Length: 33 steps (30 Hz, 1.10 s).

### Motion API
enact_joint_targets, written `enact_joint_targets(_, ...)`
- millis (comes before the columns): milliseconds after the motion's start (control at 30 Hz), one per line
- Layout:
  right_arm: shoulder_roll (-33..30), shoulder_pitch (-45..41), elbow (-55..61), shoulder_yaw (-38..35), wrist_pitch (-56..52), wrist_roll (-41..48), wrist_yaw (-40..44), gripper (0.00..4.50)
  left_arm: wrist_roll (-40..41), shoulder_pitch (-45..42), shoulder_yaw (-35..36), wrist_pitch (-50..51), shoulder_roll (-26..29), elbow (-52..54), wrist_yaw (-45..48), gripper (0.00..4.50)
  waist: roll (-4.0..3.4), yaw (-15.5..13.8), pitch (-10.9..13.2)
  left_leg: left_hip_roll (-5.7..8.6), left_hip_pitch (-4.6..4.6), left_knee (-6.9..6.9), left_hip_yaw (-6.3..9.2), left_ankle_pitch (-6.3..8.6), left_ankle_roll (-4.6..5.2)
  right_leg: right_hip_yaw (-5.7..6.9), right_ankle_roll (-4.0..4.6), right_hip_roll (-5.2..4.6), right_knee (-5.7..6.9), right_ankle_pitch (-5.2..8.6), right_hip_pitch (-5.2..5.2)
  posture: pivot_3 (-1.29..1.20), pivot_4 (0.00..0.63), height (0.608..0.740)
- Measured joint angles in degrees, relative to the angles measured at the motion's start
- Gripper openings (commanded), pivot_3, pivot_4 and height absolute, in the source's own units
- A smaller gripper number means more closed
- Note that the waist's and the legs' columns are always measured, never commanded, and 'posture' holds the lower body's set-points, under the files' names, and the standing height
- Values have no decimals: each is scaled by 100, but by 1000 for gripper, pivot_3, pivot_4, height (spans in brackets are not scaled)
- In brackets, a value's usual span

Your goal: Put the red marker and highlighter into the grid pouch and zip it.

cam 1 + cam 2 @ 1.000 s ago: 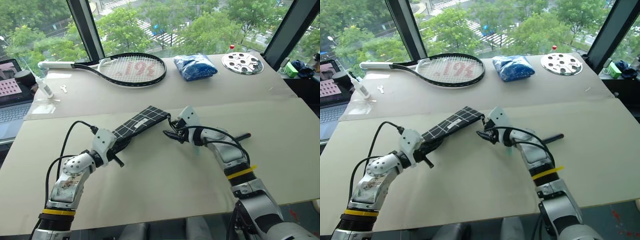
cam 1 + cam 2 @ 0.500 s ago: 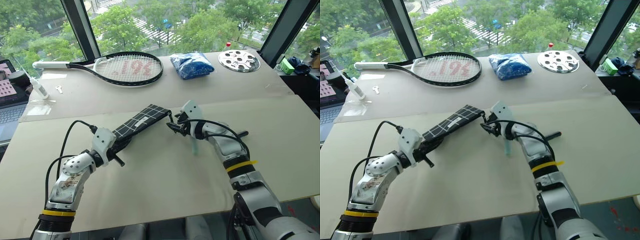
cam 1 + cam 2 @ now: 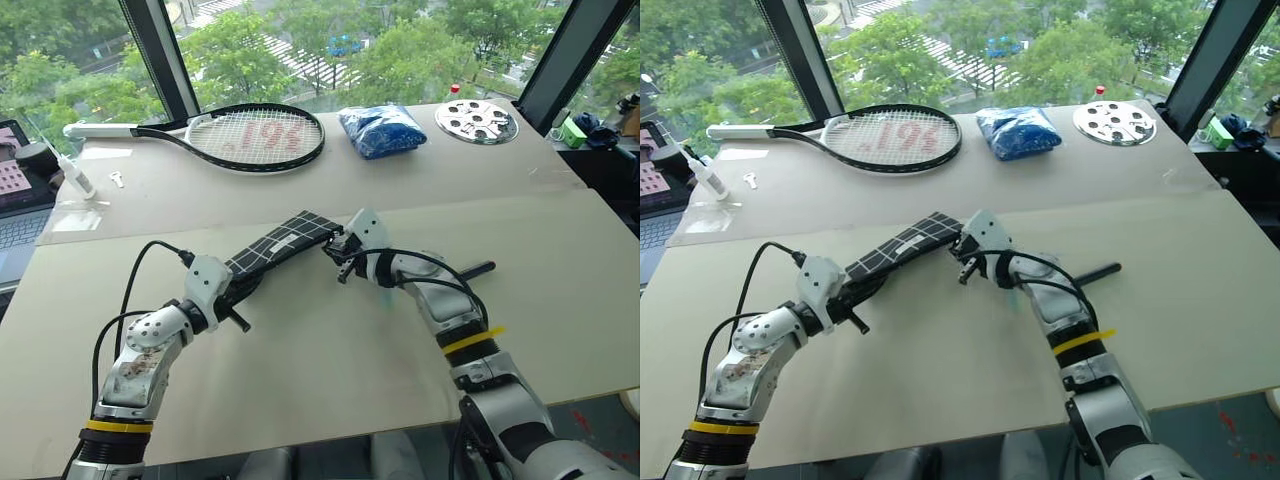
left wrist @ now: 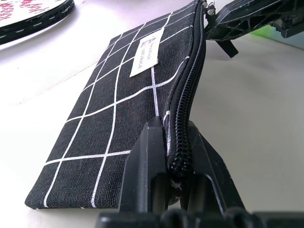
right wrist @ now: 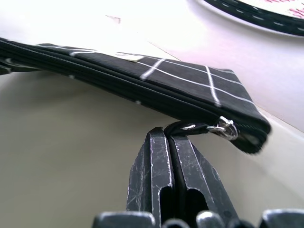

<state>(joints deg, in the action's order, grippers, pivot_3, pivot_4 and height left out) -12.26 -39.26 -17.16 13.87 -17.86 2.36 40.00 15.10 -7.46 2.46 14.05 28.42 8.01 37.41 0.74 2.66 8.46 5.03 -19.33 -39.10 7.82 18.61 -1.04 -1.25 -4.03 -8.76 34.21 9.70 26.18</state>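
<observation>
The grid pouch [image 3: 280, 248], black with white lines, hangs slanted just above the table between both arms. My left gripper [image 3: 232, 290] is shut on its near end, the fingers [image 4: 147, 161] clamping the zipper edge. At the pouch's far end my right gripper [image 3: 340, 258] is shut on the black zipper pull [image 5: 183, 128]. The pale green highlighter [image 3: 387, 298] lies on the table, partly covered by my right forearm. From behind that forearm on the right pokes the black barrel of the red marker [image 3: 478, 270], with its cap hidden.
Along the far side of the table are a tennis racket [image 3: 240, 135], a blue plastic bag [image 3: 385, 130] and a round metal disc with holes [image 3: 476, 121]. A laptop [image 3: 15, 190] and a small white tube [image 3: 80, 180] sit at the left edge.
My right gripper has moved left to the pouch's far end and gone from open to shut on the zipper pull. The left gripper and pouch stayed put.
</observation>
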Motion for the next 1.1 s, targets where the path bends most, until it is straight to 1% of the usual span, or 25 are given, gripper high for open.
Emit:
enact_joint_targets(167,264,-30,41,147,-25,-112,-99,42,-3,1,-1,-2,-72,-3,-33,0,0,-2,0,0,0,-2,0,0,0,0,1,0,0,-2,0,0,150,740)
enact_joint_targets(333,295,-158,2,209,-23,-218,-128,42,-5,2,-1,-3,-78,-5,-26,0,0,0,0,0,0,-3,0,0,0,0,1,0,1,-3,0,0,150,740)
enact_joint_targets(400,295,-153,45,317,-46,-213,26,42,-5,2,0,-3,-74,-9,-15,0,0,4,0,0,0,-2,0,0,0,0,1,0,1,-3,1,0,150,740)
enact_joint_targets(600,279,-25,641,773,-271,-106,732,42,-5,2,-1,-3,-69,-21,39,0,-1,8,0,0,0,-4,0,0,0,0,1,0,2,-4,1,0,150,740)
enact_joint_targets(733,450,-42,553,811,-381,-128,618,42,-7,2,-2,-1,-69,-29,47,0,0,3,0,1,1,-7,0,0,0,0,4,0,3,-7,2,0,150,740)
enact_joint_targets(767,457,-42,555,792,-414,-102,627,327,-8,2,-2,0,-69,-30,47,0,0,2,0,1,1,-7,0,0,0,1,4,0,2,-7,1,0,150,740)
enact_joint_targets(800,461,-42,556,778,-437,-95,635,327,-7,1,-2,0,-69,-30,47,0,0,3,0,1,1,-8,0,0,0,1,4,0,3,-7,1,0,150,740)
enact_joint_targets(833,460,-43,564,771,-470,-89,674,735,-7,-2,-4,1,-69,-29,48,0,0,3,0,1,1,-8,0,0,0,0,3,0,3,-8,1,0,150,740)
enact_joint_targets(867,458,-43,565,771,-475,-86,703,929,-7,-6,-5,1,-69,-29,50,0,0,3,0,1,1,-8,0,0,0,1,3,0,3,-8,2,0,150,740)
enact_joint_targets(967,342,-44,597,705,-571,19,800,1985,-6,-25,-6,1,-69,-23,60,0,0,3,0,1,1,-8,0,0,0,1,3,0,3,-8,1,0,150,740)
enact_joint_targets(1000,303,-55,603,649,-609,38,793,2515,-5,-25,-6,1,-69,-20,66,0,0,2,0,1,1,-8,0,0,0,1,3,0,3,-8,1,0,150,740)
enact_joint_targets(1067,11,-59,821,445,-910,271,989,2876,86,-15,18,4,-64,2,120,0,0,-13,0,2,-2,-10,0,0,0,1,2,0,1,-9,1,0,150,740)
enact_joint_targets(1100,-148,-58,988,290,-1187,503,1145,2876,128,2,62,15,-49,7,166,0,0,-20,0,2,-2,-11,1,0,0,1,2,0,0,-10,1,0,150,740)
